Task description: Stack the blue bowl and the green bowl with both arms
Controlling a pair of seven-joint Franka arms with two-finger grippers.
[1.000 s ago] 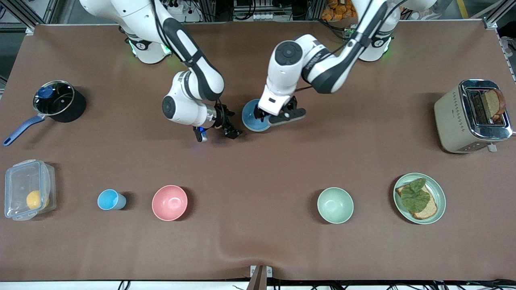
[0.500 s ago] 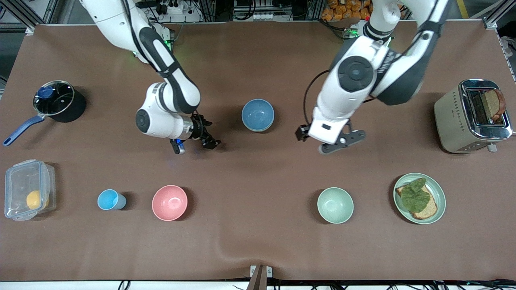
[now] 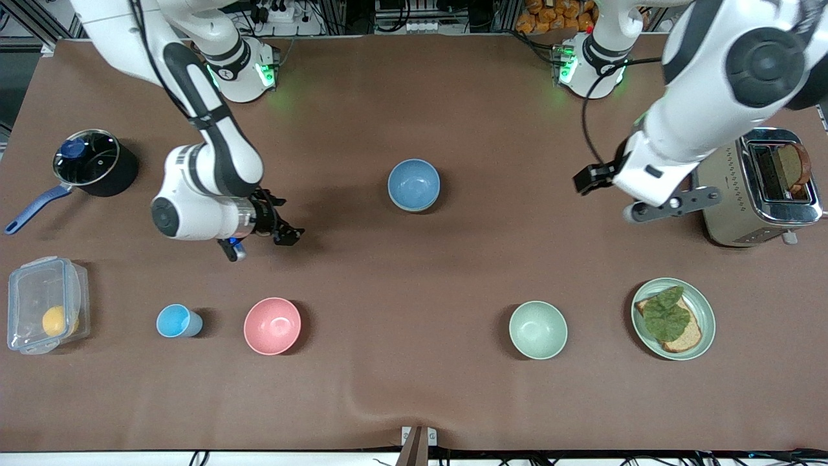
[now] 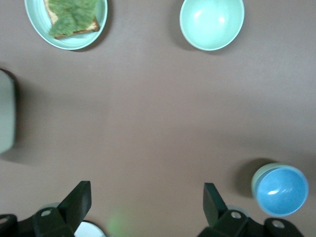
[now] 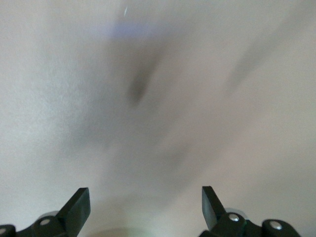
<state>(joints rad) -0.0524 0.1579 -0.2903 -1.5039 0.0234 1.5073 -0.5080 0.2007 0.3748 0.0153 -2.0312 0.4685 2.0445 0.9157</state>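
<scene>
The blue bowl (image 3: 414,183) stands mid-table, nested in the green bowl. In the left wrist view the blue bowl (image 4: 282,191) shows a sage-green rim (image 4: 256,178) under it. My left gripper (image 3: 637,194) is open and empty, high over the table beside the toaster, well away from the bowls. It shows open in its wrist view (image 4: 146,203). My right gripper (image 3: 284,223) is open and empty, low over bare table between the pot and the blue bowl. Its wrist view (image 5: 145,205) shows only blurred table.
A pale mint bowl (image 3: 537,329), a green plate with toast (image 3: 705,320), a pink bowl (image 3: 272,325), a light-blue cup (image 3: 174,321) and a clear box (image 3: 42,304) lie nearer the front camera. A pot (image 3: 90,162) and a toaster (image 3: 757,188) stand at the table's ends.
My left gripper let go of the blue bowl, rose and swung toward the toaster. My right gripper drew away from the bowl toward the right arm's end. The bowls stayed put.
</scene>
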